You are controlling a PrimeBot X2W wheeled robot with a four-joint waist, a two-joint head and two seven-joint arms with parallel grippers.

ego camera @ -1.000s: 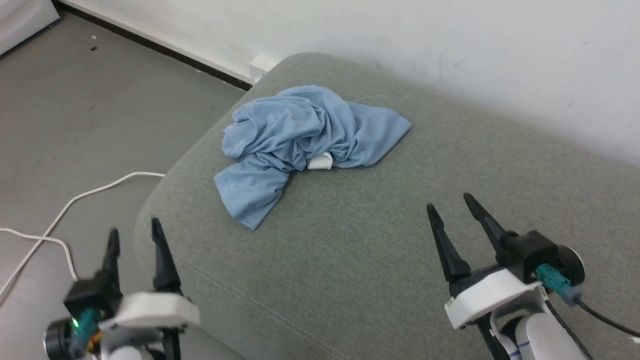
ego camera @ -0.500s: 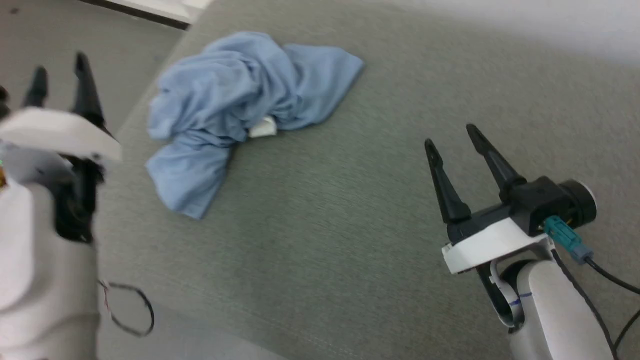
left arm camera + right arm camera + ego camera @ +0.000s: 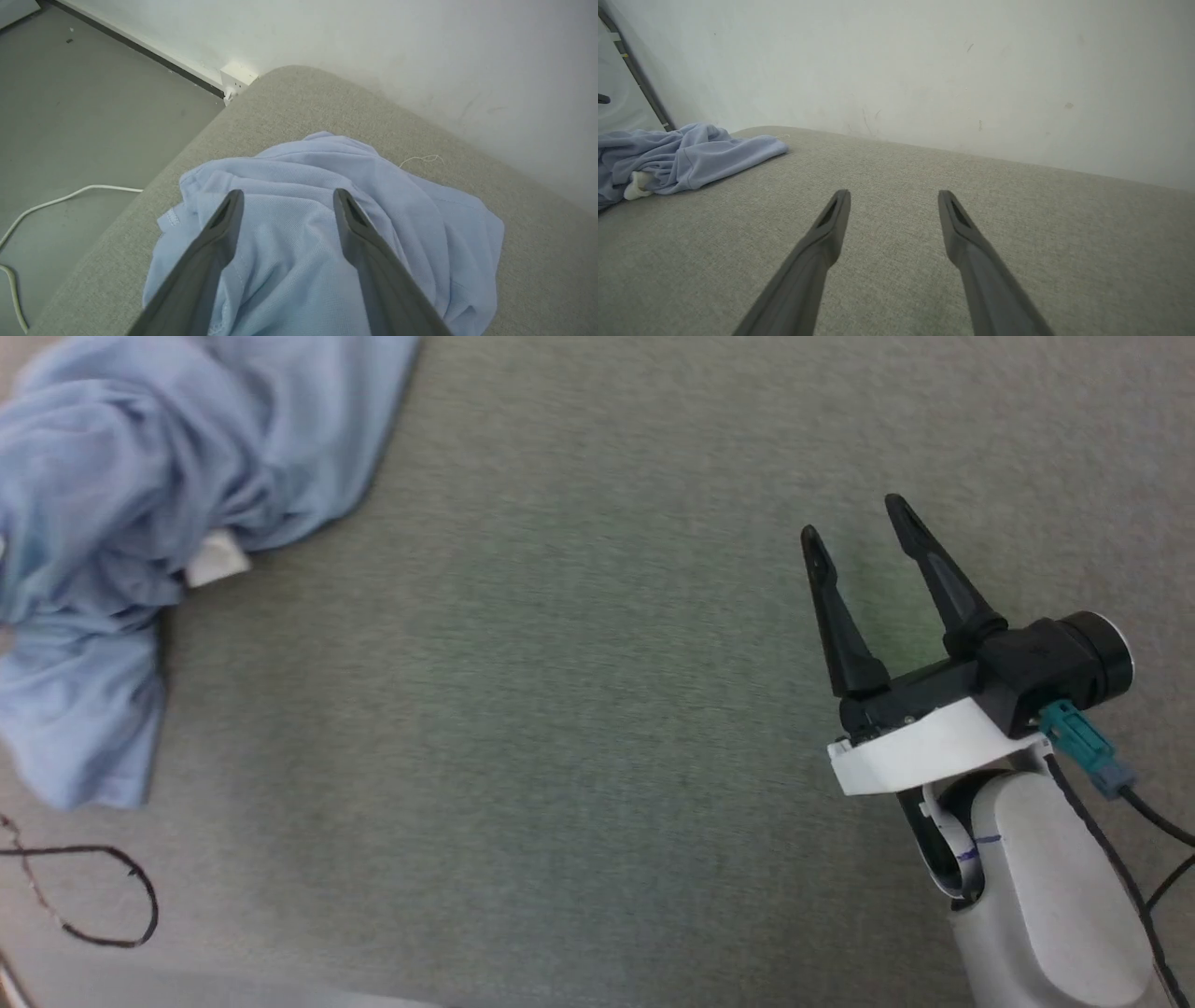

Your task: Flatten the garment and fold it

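You're at the reach-in step: left tool [image 3: 287, 193] hovers wide open and empty over the crumpled light blue polo shirt [image 3: 289, 252], right tool [image 3: 853, 516] open and empty too, so pinch a hem next.

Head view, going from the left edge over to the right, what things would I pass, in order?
blue shirt, crumpled at the left edge → bare grey cushion → right gripper, open and holding nothing → teal plug on its wrist
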